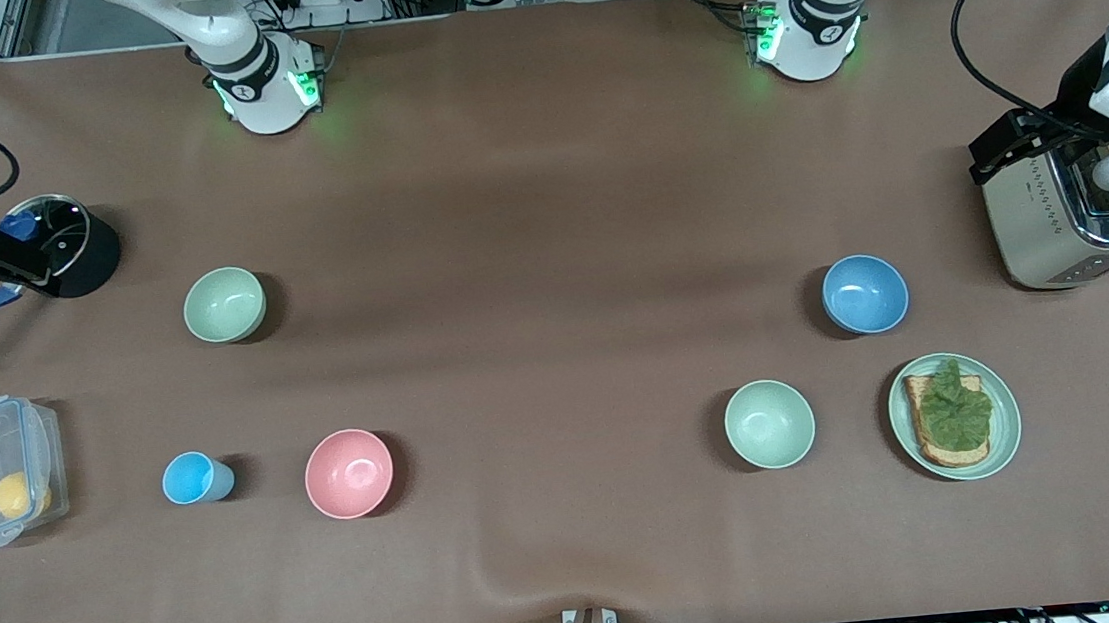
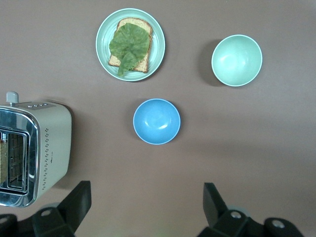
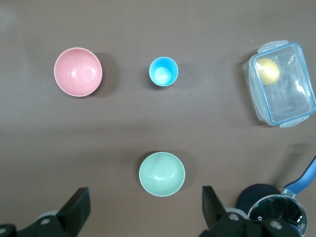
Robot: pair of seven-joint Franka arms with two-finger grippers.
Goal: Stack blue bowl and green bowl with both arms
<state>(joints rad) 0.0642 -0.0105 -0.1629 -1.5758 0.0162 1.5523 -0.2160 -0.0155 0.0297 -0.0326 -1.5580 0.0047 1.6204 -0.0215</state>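
Both arms wait with fingers spread: left gripper (image 2: 143, 207) above the blue bowl (image 1: 865, 293), right gripper (image 3: 143, 207) above the green bowl (image 1: 225, 304), both bowls on the worktop (image 1: 549, 252). A paler mint bowl (image 1: 769, 423) nearby could be grabbed by mistake.

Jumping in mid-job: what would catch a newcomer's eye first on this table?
Probably the bright bowls scattered on the brown cloth: the blue bowl toward the left arm's end beside the toaster, and the green bowl toward the right arm's end. Nearer the front camera sit a pink bowl, a mint bowl and a plate with toast and lettuce. The left gripper and right gripper hover open.
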